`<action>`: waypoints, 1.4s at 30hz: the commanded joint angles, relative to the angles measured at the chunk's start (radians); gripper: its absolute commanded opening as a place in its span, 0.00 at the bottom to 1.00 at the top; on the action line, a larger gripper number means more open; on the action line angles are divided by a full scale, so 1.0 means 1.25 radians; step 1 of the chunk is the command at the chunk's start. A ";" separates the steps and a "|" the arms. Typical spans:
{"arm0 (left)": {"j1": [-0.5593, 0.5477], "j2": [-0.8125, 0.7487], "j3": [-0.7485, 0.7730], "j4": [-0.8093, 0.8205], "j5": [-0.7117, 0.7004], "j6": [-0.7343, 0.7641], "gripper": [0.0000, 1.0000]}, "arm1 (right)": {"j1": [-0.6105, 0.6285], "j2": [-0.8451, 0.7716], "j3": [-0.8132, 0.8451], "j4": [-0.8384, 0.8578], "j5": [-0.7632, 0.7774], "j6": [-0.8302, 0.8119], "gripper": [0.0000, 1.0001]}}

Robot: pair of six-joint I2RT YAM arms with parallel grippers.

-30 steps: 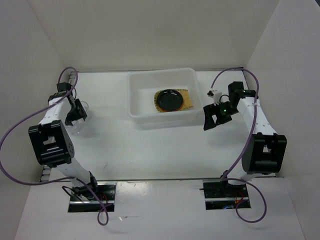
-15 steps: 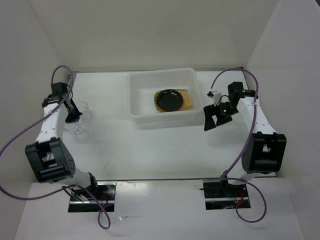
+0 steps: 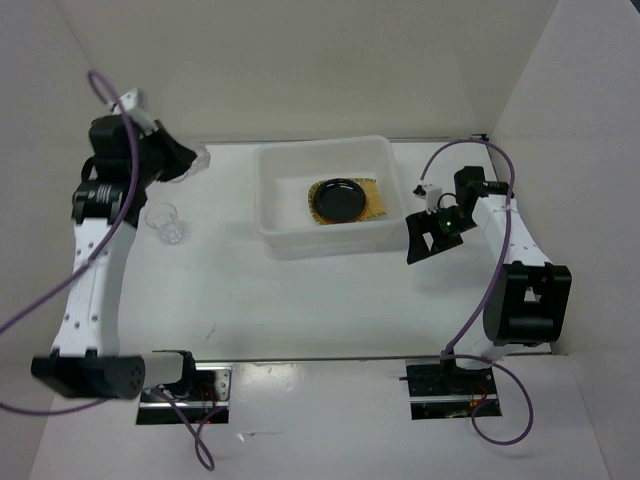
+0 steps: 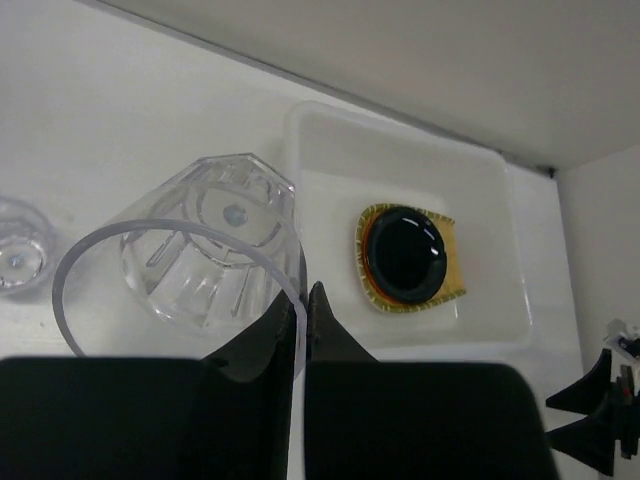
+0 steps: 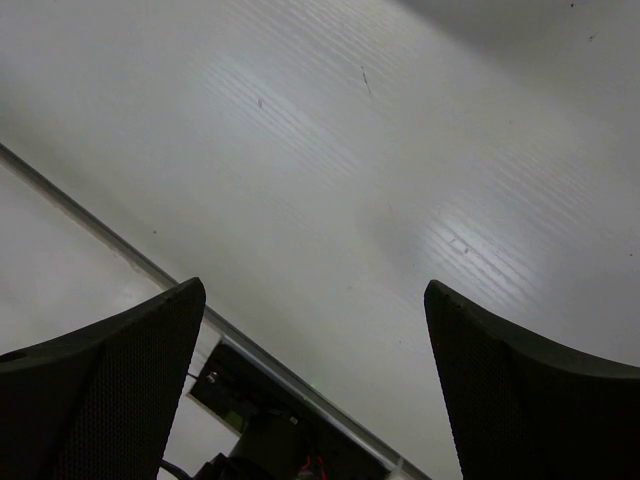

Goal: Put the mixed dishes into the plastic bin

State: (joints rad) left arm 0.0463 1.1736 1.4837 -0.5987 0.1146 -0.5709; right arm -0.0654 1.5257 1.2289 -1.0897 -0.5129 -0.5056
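Left gripper (image 4: 305, 300) pinching glass cup (image 4: 200, 250) rim, aloft left of plastic bin (image 4: 330, 150).

One glass cup (image 4: 210, 250) aloft — black plate (image 3: 337, 198) on tray (image 3: 378, 198) in bin (image 3: 325, 144).

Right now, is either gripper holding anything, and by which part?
The left gripper pinches a clear glass cup by its rim; the right gripper is open, empty.

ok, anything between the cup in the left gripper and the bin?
Nothing visible. The left gripper holds the cup by its rim, raised left of the bin. Inside, the bamboo tray with the black plate sits right of centre, leaving the left side free.
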 commanded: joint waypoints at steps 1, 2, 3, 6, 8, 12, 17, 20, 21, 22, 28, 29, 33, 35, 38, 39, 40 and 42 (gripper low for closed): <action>-0.060 0.181 0.126 0.034 0.050 0.115 0.00 | -0.004 -0.014 -0.004 0.031 -0.018 0.004 0.94; -0.103 0.281 0.227 0.019 0.049 0.141 0.00 | -0.004 -0.014 -0.011 0.031 -0.018 0.004 0.94; -0.126 0.334 0.289 -0.038 0.035 0.164 0.00 | -0.004 -0.023 -0.011 0.040 -0.018 0.004 0.94; -0.233 0.508 0.453 -0.097 -0.051 0.212 0.00 | -0.004 -0.042 -0.028 0.047 -0.009 0.013 0.94; -0.275 0.595 0.478 -0.108 -0.088 0.221 0.00 | -0.004 -0.053 -0.028 0.056 -0.009 0.020 0.94; -0.301 0.718 0.533 -0.139 -0.173 0.203 0.00 | -0.004 -0.087 -0.028 0.056 -0.009 0.029 0.94; -0.316 0.855 0.662 -0.173 -0.192 0.156 0.00 | -0.004 -0.111 -0.036 0.072 -0.001 0.036 0.94; -0.316 0.892 0.679 -0.173 -0.202 0.147 0.00 | -0.004 -0.111 -0.043 0.072 0.007 0.044 0.94; -0.316 0.908 0.687 -0.173 -0.202 0.147 0.00 | -0.004 -0.111 -0.043 0.072 0.007 0.044 0.94; -0.316 0.915 0.687 -0.173 -0.202 0.147 0.00 | -0.004 -0.111 -0.043 0.072 0.007 0.044 0.94; -0.330 0.975 0.730 -0.173 -0.187 0.124 0.07 | -0.004 -0.104 -0.043 0.079 0.007 0.044 0.94; -0.330 0.976 0.742 -0.173 -0.187 0.124 0.07 | -0.004 -0.104 -0.043 0.079 0.007 0.044 0.94; -0.338 1.001 0.762 -0.173 -0.171 0.117 0.16 | -0.004 -0.104 -0.043 0.079 0.007 0.044 0.94; -0.338 1.001 0.770 -0.181 -0.171 0.109 0.21 | -0.004 -0.104 -0.043 0.079 0.007 0.044 0.94; -0.338 1.009 0.832 -0.207 -0.192 0.101 0.42 | -0.004 -0.104 -0.043 0.079 0.007 0.044 0.94; -0.338 1.001 0.852 -0.216 -0.203 0.101 0.53 | -0.004 -0.104 -0.043 0.079 0.007 0.044 0.94; -0.338 0.994 0.872 -0.216 -0.203 0.101 0.56 | -0.004 -0.104 -0.043 0.079 0.007 0.044 0.94; -0.338 0.957 0.939 -0.234 -0.219 0.101 0.61 | -0.004 -0.104 -0.043 0.079 0.007 0.044 0.94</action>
State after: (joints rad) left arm -0.3767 2.4435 2.5359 -0.8822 -0.1188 -0.4290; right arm -0.0654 1.4109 1.1835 -1.0283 -0.5072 -0.4606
